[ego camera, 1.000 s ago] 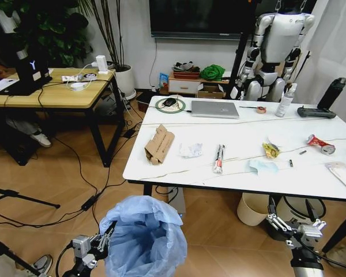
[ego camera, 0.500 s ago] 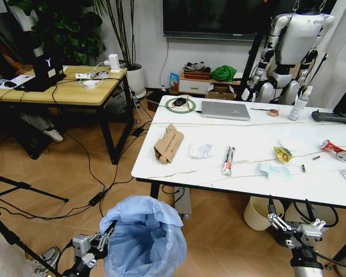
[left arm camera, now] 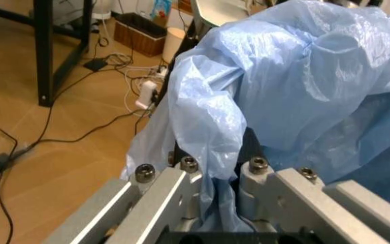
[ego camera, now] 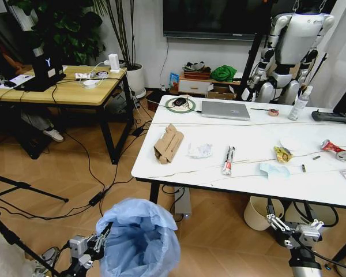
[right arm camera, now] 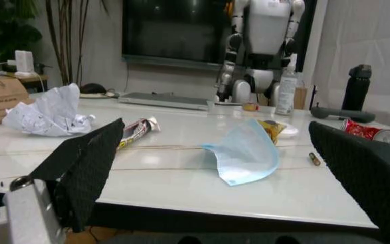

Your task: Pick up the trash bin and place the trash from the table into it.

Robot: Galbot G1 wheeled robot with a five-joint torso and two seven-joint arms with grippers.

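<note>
The trash bin (ego camera: 137, 239), lined with a puffy light-blue bag (left arm camera: 303, 76), hangs at the lower left. My left gripper (ego camera: 97, 244) is shut on its rim, the bag pinched between the fingers (left arm camera: 181, 175). On the white marble table (ego camera: 179, 173) lies the trash: torn cardboard (ego camera: 169, 142), crumpled paper (ego camera: 200, 150), a tube wrapper (ego camera: 228, 160), a yellow wrapper (ego camera: 283, 153), a blue face mask (ego camera: 274, 170) and a crushed red can (ego camera: 335, 149). My right gripper (ego camera: 288, 214) is open, low in front of the table's near edge. It faces the face mask (right arm camera: 246, 152).
A grey laptop (ego camera: 225, 109), a spray bottle (ego camera: 300, 104) and a remote (ego camera: 333, 116) sit at the table's far side. A cream bin (ego camera: 258, 212) stands under the table. A wooden desk (ego camera: 57, 89) stands to the left, with cables (ego camera: 98, 193) across the floor. A humanoid robot (ego camera: 291, 49) is behind.
The camera shifted between the earliest frame and the later ones, so the table sits further right. Since half a second ago the bin and my left gripper have sunk slightly down and left.
</note>
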